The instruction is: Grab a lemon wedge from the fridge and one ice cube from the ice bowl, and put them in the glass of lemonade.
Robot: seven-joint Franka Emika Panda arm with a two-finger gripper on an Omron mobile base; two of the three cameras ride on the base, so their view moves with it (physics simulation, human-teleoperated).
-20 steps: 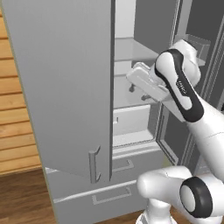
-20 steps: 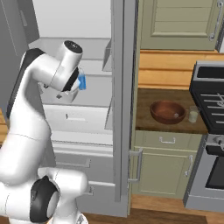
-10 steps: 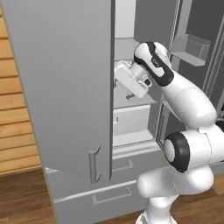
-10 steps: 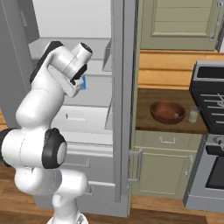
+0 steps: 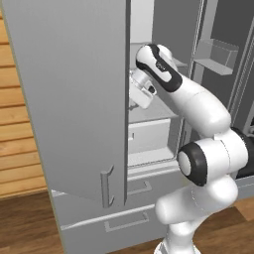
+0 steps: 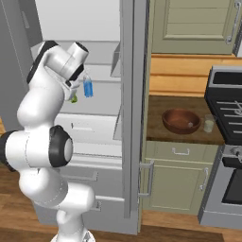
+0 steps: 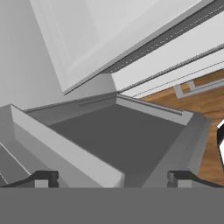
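Hand view: we see the pincer open over a grey fridge shelf; the lemon wedge is not in sight.

Wood plank floor; beige cabinets beneath wooden counter; dark stove at right; wood-panel wall.

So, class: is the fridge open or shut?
Open. The fridge door stands swung out, and the arm reaches in toward its shelves.
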